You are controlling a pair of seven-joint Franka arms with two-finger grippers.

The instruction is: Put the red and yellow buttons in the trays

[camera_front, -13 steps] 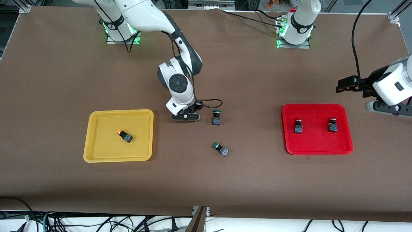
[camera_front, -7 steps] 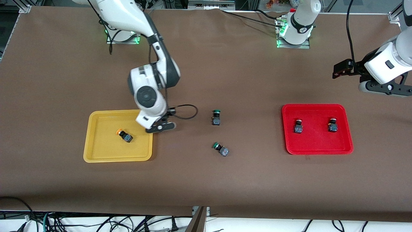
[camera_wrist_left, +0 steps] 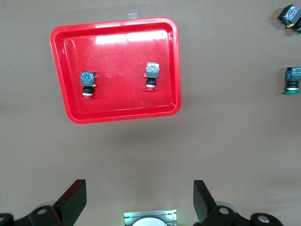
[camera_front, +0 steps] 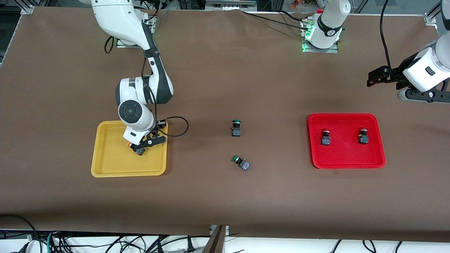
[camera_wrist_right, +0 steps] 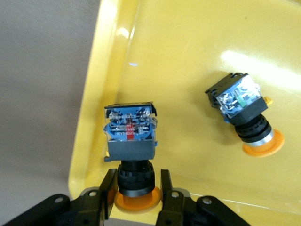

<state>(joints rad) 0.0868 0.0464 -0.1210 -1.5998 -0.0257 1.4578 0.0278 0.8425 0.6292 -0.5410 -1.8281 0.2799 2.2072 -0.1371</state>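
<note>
Right gripper [camera_wrist_right: 136, 188], carried over the yellow tray [camera_front: 105, 168] from mid-tabletop, fingers clamping a yellow button [camera_wrist_right: 130, 141]; dropped here it would land on the tray floor beside the other button [camera_wrist_right: 244, 117]; left gripper [camera_wrist_left: 138, 202] waits open.

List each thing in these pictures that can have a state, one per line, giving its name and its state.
Right gripper: shut on a yellow button, over the yellow tray.
Other yellow button: lying on its side in the yellow tray.
Left gripper: open, empty, waiting above the table.
Red tray: holds two red buttons.
Two green buttons: on the table between the trays, in neither.
</note>
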